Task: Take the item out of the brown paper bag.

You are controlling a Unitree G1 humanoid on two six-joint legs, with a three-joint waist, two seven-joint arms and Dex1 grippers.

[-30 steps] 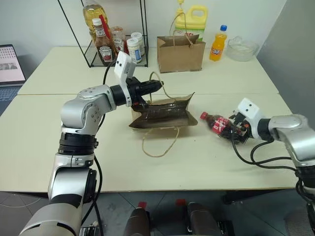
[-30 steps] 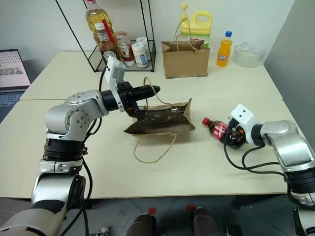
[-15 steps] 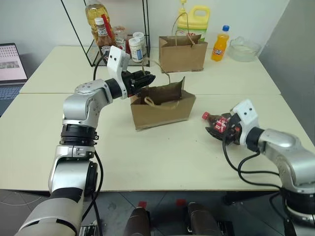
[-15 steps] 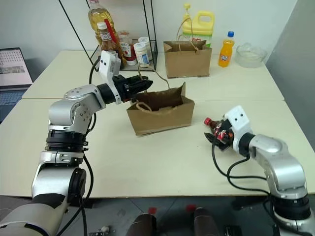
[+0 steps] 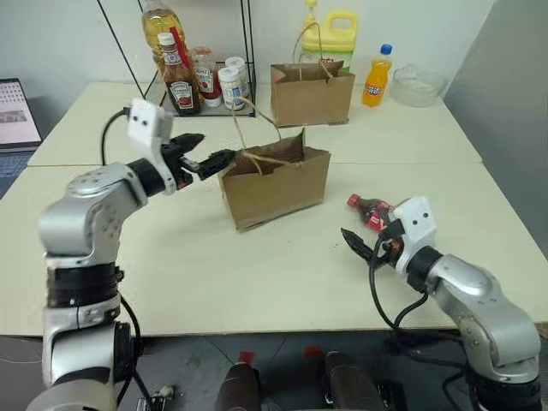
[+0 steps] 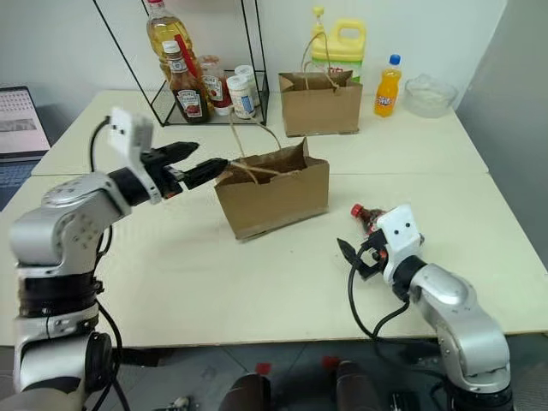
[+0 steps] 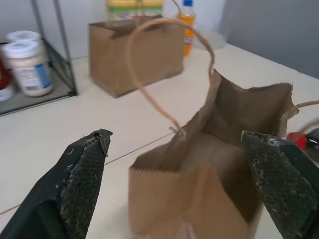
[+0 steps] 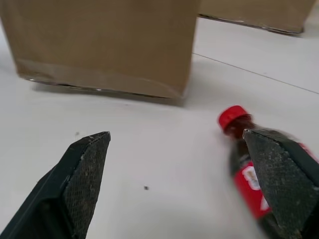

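Note:
The brown paper bag (image 5: pixel 276 183) stands upright near the table's middle, mouth up, its twine handle (image 7: pixel 148 92) arching above the rim. My left gripper (image 5: pixel 208 152) is open just left of the bag's rim, pointing at it and holding nothing; in the left wrist view the bag (image 7: pixel 214 164) sits between the spread fingers (image 7: pixel 84 179). The item, a cola bottle (image 5: pixel 371 212) with a red cap, lies on its side on the table right of the bag. My right gripper (image 5: pixel 364 244) is open just in front of it; the bottle (image 8: pixel 244 154) lies beside one finger.
At the back stand a second paper bag (image 5: pixel 312 90), an orange soda bottle (image 5: pixel 378 77), a yellow jug (image 5: pixel 332 32) and a glass bowl (image 5: pixel 418 84). A wire rack (image 5: pixel 184 81) holds ketchup and jars at back left. A laptop (image 5: pixel 17 111) sits far left.
My left gripper let go of the bag, opened and drew away to the left; the bag went from lying tilted to standing upright. My right gripper pulled back from the bottle.

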